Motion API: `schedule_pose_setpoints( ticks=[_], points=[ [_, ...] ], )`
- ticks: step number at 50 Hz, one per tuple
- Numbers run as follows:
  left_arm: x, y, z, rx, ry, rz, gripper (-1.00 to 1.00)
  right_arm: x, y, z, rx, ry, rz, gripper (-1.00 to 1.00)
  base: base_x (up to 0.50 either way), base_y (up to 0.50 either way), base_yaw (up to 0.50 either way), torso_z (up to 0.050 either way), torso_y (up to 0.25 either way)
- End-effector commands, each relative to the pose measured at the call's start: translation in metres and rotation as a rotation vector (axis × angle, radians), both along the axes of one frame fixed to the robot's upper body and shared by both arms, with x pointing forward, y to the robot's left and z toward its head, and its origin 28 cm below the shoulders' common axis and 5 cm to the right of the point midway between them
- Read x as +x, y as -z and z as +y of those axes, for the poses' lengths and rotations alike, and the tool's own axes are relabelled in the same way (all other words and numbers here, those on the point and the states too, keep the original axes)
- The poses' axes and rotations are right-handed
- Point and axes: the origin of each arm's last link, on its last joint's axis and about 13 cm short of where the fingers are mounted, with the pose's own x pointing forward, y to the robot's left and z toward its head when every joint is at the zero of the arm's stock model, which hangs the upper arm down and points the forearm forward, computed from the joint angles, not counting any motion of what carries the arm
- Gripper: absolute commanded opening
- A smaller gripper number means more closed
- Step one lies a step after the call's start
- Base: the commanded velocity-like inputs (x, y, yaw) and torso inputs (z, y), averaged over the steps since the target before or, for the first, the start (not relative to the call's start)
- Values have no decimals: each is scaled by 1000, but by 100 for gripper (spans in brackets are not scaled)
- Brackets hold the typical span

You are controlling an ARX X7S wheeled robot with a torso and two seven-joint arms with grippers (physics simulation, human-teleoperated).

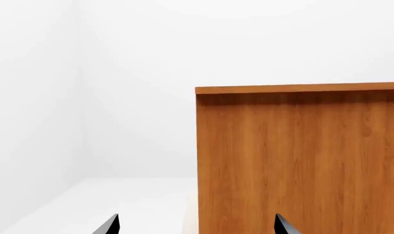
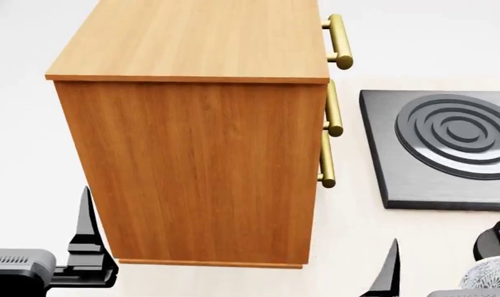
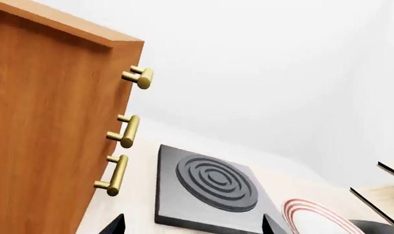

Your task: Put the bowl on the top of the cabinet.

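bowl (image 2: 485, 272) half cut off, btm-right

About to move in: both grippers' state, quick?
Left gripper: open, holding nothing.
Right gripper: open, holding nothing.

The orange-brown cabinet (image 2: 192, 167) stands tall on the pale surface (image 2: 349, 235), its brass handles (image 2: 333, 111) facing a dark hob plate (image 2: 444, 148) beside it. The left hand (image 2: 35, 216) hangs open low down; the patterned bowl (image 2: 485, 272) peeks in beside the right hand (image 2: 448, 266).
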Motion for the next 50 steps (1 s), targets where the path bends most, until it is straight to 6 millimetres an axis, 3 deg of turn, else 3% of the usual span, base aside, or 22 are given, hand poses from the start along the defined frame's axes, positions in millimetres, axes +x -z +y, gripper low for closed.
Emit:
schedule_pose_setpoints(
  ticks=[1,16,50],
  points=[
    [-1,-1,-1,0,3,-3,100,-34,-6,-15,-101,77,150,100,0,0,0,0,0],
    [-2,-2,-1,0,-2,-6,100,-54,-3,-23,-113,128,198,100,0,0,0,0,0],
    [-1,-2,-2,8,-5,-9,100,-49,29,-26,-93,119,289,100,0,0,0,0,0]
  ],
)
